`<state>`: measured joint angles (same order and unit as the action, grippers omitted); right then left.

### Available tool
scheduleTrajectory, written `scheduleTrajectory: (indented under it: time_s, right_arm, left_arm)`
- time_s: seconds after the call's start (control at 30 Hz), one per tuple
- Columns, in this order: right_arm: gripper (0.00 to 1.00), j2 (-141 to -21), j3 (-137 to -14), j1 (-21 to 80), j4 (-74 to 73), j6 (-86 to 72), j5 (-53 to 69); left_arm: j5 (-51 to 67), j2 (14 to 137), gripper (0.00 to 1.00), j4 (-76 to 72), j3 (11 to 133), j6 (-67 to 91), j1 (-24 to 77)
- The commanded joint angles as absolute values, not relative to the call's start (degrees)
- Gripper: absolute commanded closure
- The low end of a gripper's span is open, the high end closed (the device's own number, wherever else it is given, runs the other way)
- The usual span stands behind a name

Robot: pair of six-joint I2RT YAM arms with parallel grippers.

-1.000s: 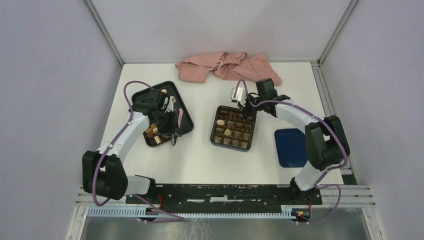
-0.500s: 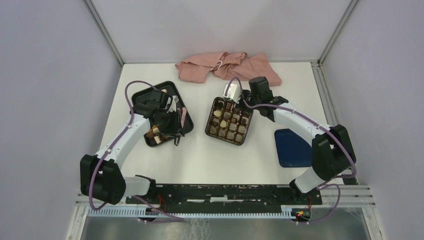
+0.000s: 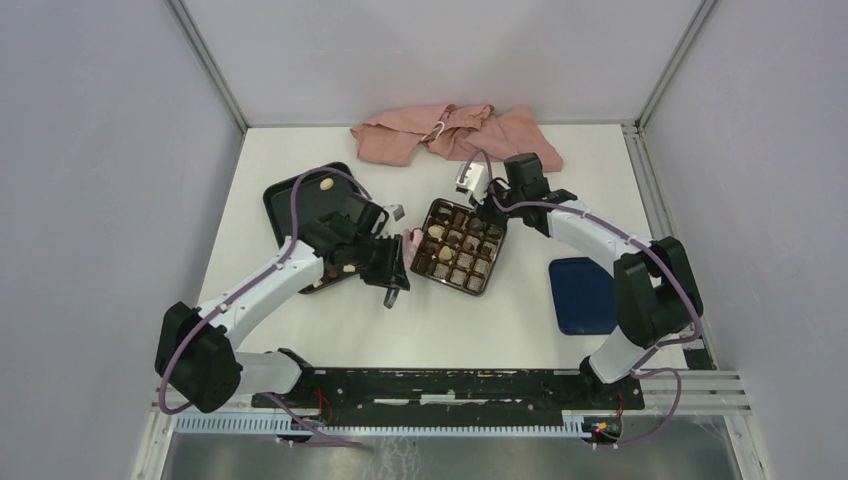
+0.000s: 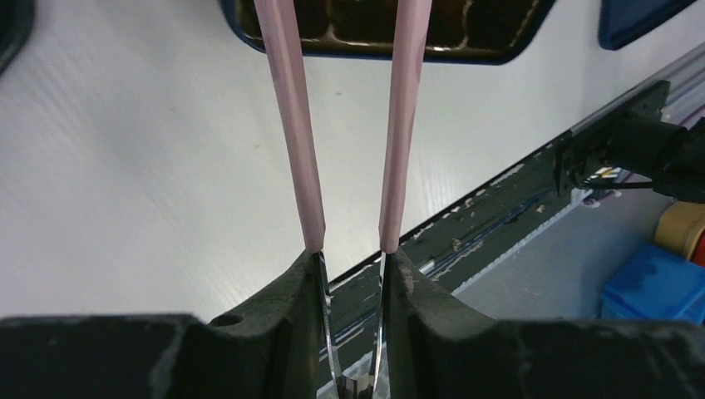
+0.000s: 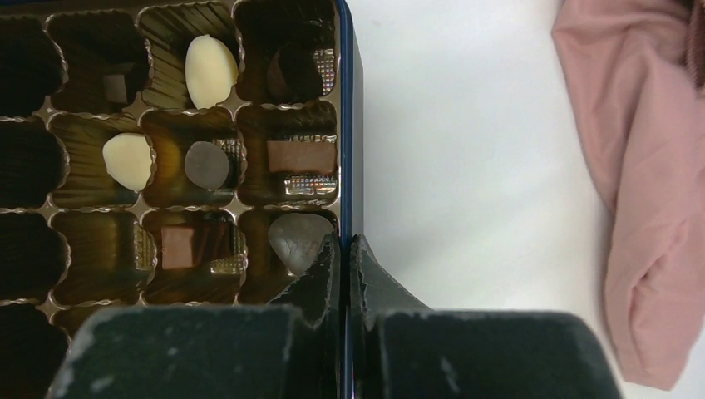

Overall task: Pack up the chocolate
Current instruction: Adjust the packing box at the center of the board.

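The dark blue box (image 3: 503, 246) with its brown gridded insert lies mid-table, and chocolate fills many of its cells. Cream ovals (image 5: 210, 71), a dark round piece (image 5: 206, 165) and a brown bar (image 5: 301, 155) show in the right wrist view. My right gripper (image 5: 345, 245) is shut on the box's thin blue wall (image 5: 347, 125) at its far corner. My left gripper (image 4: 351, 258) is shut on pink tongs (image 4: 291, 125), whose arms reach toward the box's near-left edge (image 3: 413, 240). Their tips are cut off by the frame, so any piece between them is hidden. A cream chocolate (image 3: 326, 185) lies in the black tray (image 3: 285, 195).
A pink cloth (image 3: 455, 135) is bunched at the back of the table, close behind the right gripper. The dark blue lid (image 3: 582, 295) lies flat at the right. The black rail (image 3: 450, 385) with the arm bases runs along the near edge.
My left arm has swung right from the black tray to the box's left edge, carrying the tongs. The right gripper has kept its hold, shifting and turning the box slightly.
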<state>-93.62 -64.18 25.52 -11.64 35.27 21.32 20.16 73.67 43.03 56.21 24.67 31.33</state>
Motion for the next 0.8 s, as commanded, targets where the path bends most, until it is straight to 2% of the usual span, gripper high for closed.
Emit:
scheduleTrajectory:
  time_s: [0.0, 0.3, 0.77]
  right_arm:
    - [1.00, -94.8, -66.3, 22.3, -9.6, 31.9, 27.6]
    - [1.00, -95.0, -65.8, 21.8, -9.3, 30.7, 29.0]
    - [1.00, -95.1, -65.7, 21.7, -9.8, 30.9, 29.6]
  left_arm:
    - [22.6, 72.4, 0.97, 36.6, 56.3, 31.1, 36.9]
    - [20.5, 80.7, 0.96, 32.8, 59.9, 34.2, 47.3]
    - [16.2, 90.6, 0.93, 34.9, 66.1, 32.6, 49.7]
